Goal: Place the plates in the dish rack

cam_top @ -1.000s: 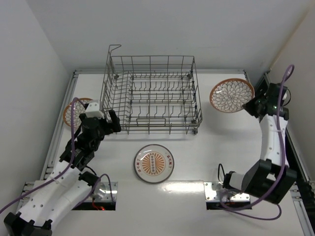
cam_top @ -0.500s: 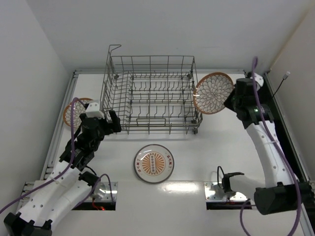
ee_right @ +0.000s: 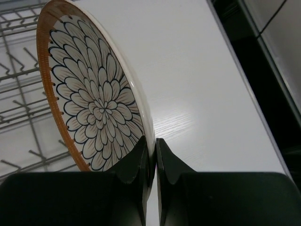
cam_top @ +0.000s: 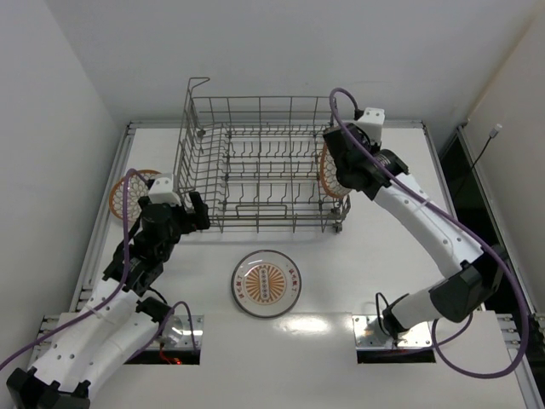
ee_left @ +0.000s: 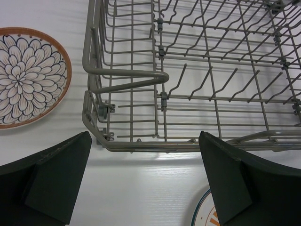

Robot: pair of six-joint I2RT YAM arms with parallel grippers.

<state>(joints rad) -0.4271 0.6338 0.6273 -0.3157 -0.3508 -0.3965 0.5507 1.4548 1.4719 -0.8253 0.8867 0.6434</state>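
My right gripper point(cam_top: 341, 166) is shut on the rim of a lattice-pattern plate point(ee_right: 94, 108), held on edge and tilted over the right end of the grey wire dish rack point(cam_top: 260, 166); the plate also shows in the top view point(cam_top: 329, 175). A second lattice plate point(cam_top: 122, 192) lies flat on the table left of the rack, seen in the left wrist view point(ee_left: 26, 75). The sunburst plate point(cam_top: 266, 283) lies flat in front of the rack. My left gripper point(cam_top: 183, 209) is open and empty by the rack's near left corner point(ee_left: 101, 136).
White walls close in on the left and right of the table point(cam_top: 375, 273). The rack's tall grid sides and rows of tines point(ee_left: 211, 80) stand just ahead of my left gripper. A dark gap point(ee_right: 268, 70) runs along the table's right edge.
My right arm has swung left with the lattice plate, from the table's far right to the rack's right end, turning the plate on edge. The left arm has not moved.
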